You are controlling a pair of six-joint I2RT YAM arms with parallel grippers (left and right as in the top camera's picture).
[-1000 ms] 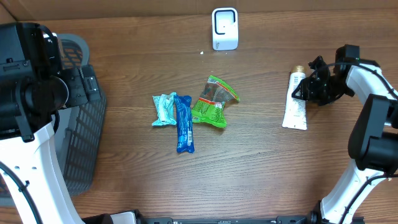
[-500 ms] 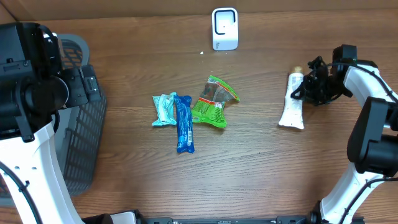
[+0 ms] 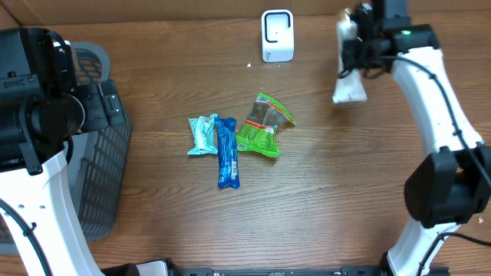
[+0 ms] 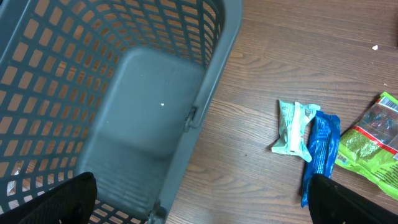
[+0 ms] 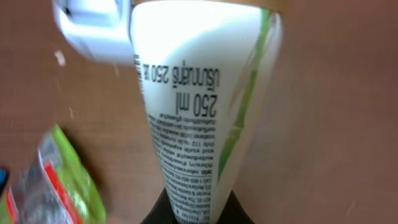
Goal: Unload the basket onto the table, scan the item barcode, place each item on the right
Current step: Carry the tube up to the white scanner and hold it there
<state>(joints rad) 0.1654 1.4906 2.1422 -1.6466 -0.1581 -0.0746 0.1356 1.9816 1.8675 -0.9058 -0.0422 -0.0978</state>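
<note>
A white tube (image 3: 349,84) with a green stripe and printed text hangs above the table at the back right, cap end up. My right gripper (image 3: 360,47) is shut on it. In the right wrist view the tube (image 5: 199,93) fills the frame, pinched around its middle by my right gripper (image 5: 196,214). The white scanner (image 3: 277,34) stands just left of the tube, and its corner (image 5: 93,25) shows beside it. No barcode shows on the tube's visible face. My left gripper (image 4: 199,208) stands open over the basket's edge, holding nothing.
A grey mesh basket (image 3: 100,153) sits at the table's left edge. A teal packet (image 3: 203,134), a blue packet (image 3: 227,152) and a green packet (image 3: 265,125) lie together mid-table, in front of the scanner.
My right gripper closed on the tube, lifted it off the table at the right and carried it back and left toward the scanner. The left arm has not moved.
</note>
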